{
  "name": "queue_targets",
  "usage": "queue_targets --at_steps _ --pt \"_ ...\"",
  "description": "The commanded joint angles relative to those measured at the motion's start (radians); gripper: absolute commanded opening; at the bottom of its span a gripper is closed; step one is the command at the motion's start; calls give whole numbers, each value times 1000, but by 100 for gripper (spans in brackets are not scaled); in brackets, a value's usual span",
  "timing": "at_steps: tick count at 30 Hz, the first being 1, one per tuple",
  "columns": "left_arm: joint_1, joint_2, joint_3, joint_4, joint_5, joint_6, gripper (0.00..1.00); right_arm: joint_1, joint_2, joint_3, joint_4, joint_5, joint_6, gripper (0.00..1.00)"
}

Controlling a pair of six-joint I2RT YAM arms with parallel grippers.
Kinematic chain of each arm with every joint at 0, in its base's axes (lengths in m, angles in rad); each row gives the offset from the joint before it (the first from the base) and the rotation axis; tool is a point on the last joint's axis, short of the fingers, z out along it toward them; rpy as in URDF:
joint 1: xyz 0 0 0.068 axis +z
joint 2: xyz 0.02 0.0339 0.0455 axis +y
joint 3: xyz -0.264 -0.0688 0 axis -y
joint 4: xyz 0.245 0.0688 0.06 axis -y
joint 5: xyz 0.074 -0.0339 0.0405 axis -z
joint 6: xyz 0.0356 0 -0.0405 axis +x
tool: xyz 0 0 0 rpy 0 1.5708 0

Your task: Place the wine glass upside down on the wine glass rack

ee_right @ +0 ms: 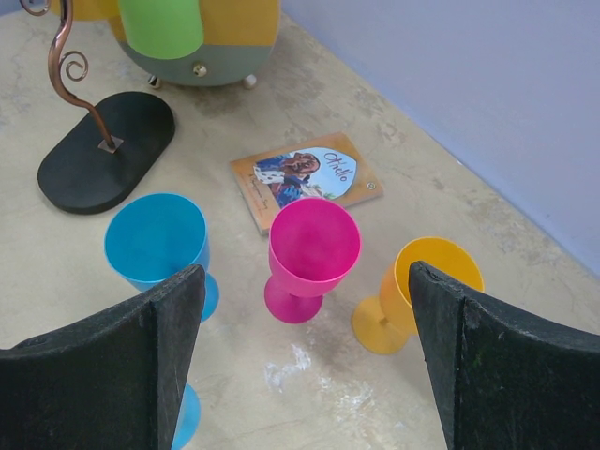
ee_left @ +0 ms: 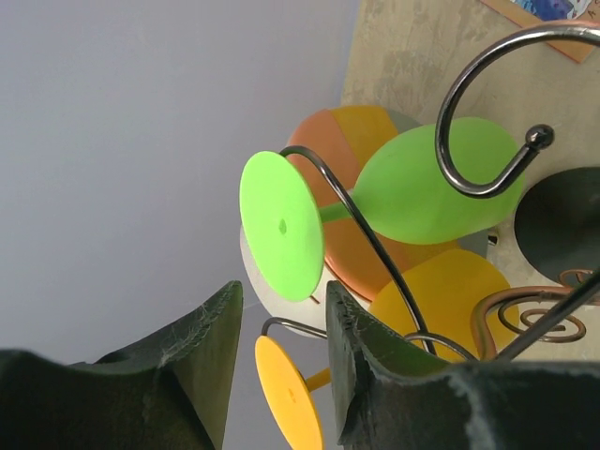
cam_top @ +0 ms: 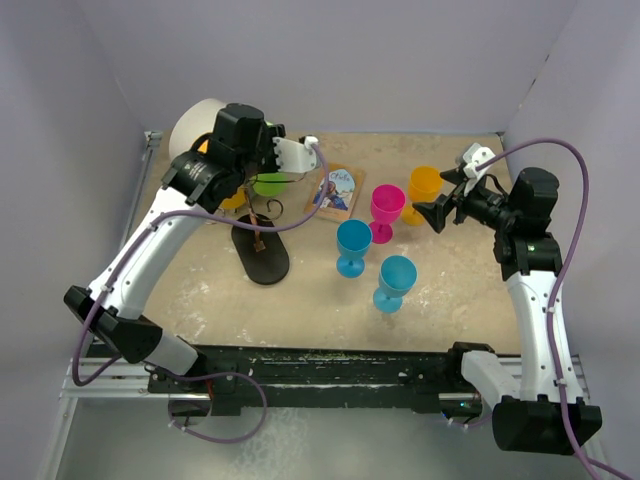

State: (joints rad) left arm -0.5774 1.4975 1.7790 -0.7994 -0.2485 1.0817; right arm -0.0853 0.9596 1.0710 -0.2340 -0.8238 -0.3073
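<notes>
The green wine glass point(ee_left: 427, 192) hangs on the wine glass rack point(cam_top: 262, 250). Its stem crosses one curled wire arm and its round foot faces the left claw point(ee_left: 283, 295). That claw is parted by a modest gap and grips nothing. Its pads flank the lower rim of the foot, seemingly just clear of it.

In the top view the rack stands at about 10 o'clock on the worktop point(cam_top: 450, 300), with the green glass toward 12 o'clock from its base. A yellow glass point(ee_left: 441, 291) hangs just beside the green one. The right claw point(ee_right: 305, 270) is spread wide and empty at 3 o'clock, by the standing yellow glass.

I judge the hanging itself done and the step in hand to be the letting go. From this angle I cannot tell whether the stem is fully seated in the wire. The next move calls for a straight retreat of the left claw away from the foot. It should not swing sideways, or it may knock the foot or the yellow neighbour.
</notes>
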Motion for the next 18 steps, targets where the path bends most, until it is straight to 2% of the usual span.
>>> queue_targets --at_steps 1,10,18 --pt "-4 -47 82 -52 74 -58 46 -5 -19 -6 35 1 -13 92" --pt "-4 -97 158 -182 251 -202 57 -9 -18 -4 35 4 -19 92" --pt "23 -246 66 -174 487 -412 73 -8 26 104 -83 67 -147 93"
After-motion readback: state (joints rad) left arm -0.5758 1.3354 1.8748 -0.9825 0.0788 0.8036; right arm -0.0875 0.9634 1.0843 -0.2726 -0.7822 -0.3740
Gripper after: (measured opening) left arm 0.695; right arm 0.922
